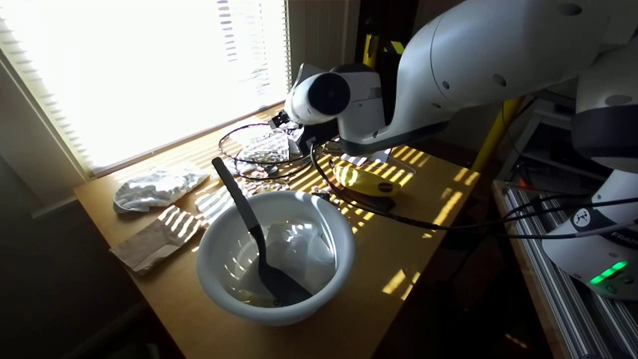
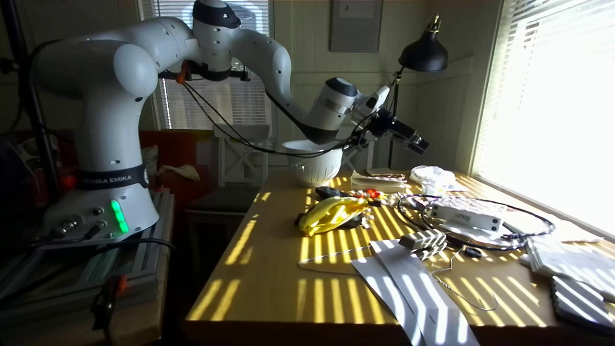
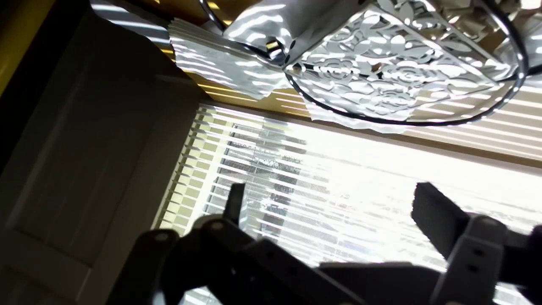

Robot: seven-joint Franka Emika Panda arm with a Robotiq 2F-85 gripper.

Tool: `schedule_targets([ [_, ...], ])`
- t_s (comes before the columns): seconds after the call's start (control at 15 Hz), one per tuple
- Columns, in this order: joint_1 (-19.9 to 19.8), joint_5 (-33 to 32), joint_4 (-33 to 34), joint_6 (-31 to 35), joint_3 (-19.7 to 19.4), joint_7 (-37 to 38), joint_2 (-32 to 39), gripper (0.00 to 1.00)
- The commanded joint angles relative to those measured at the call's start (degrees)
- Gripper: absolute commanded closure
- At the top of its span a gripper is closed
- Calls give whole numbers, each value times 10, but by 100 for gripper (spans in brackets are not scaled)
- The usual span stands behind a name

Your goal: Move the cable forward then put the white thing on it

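Note:
The cable (image 3: 521, 59) is a thin black wire lying in wide loops on the table near the window. A white box with a cut-out flower pattern, the white thing (image 2: 463, 217), sits among these loops. Part of the wire passes behind the box (image 3: 381, 84) in the wrist view and part curves around it. Whether wire lies pressed under the box, I cannot tell. My gripper (image 3: 330, 186) is open, its fingers wide apart with only the window behind them. In an exterior view the gripper (image 2: 423, 145) hangs well above the table, tilted toward the window, touching neither.
A white bowl (image 1: 209, 279) holds a black spatula (image 1: 239, 199). On the table lie a yellow banana-shaped item (image 2: 334, 215), paper sheets (image 2: 408, 288), a small block (image 2: 423, 241), a brown paper piece (image 1: 154, 244) and a crumpled bag (image 1: 157, 187). Black arm cables (image 1: 413, 223) hang alongside.

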Motion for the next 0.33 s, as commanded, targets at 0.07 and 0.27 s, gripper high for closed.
schedule_targets([
  [0.07, 61, 99, -62, 72, -47, -91, 30, 0],
  [0.27, 54, 160, -51, 61, -31, -155, 20, 0],
])
